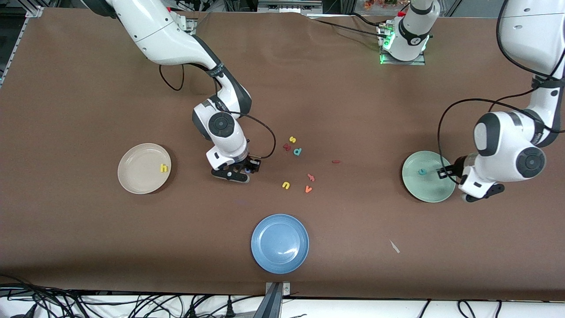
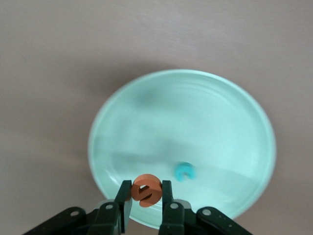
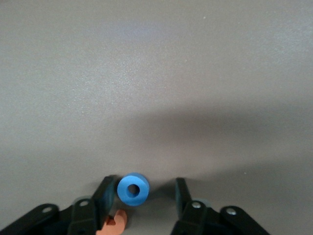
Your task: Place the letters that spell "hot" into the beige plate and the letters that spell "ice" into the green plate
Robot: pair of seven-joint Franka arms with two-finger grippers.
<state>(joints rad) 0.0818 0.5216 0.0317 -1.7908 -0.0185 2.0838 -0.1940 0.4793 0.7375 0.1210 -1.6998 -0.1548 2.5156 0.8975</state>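
Two of six letters are placed: h (image 1: 164, 168) lies in the beige plate (image 1: 132, 176) at its 3 o'clock edge, and c (image 1: 422, 172) lies in the green plate (image 1: 430, 192) just off centre.

In hand:
- Left pincer (image 2: 145, 196) is clenched on e (image 2: 145, 190), up over the green plate near its 3 o'clock rim. Judged one release away from the third placement.
- Right pincer (image 3: 142, 193) is down at the counter (image 1: 88, 247), at 3 o'clock from the beige plate. Its jaws are released and straddle o (image 3: 133, 189), which sits against one finger with a gap to the other. No grip yet.

Left to do: t (image 1: 311, 177) and i (image 1: 336, 161) lie loose on the counter. i is at 9 o'clock from the green plate, and t is at 12 o'clock from v (image 1: 308, 189).

Views:
- Front view shows both plates and all the loose letters, but e is hidden and o barely shows under the wrist.
- Left wrist view confirms the grip on e and c below it.
- Right wrist view shows the jaw gap around o, plus an orange bit by one finger that I can't identify.
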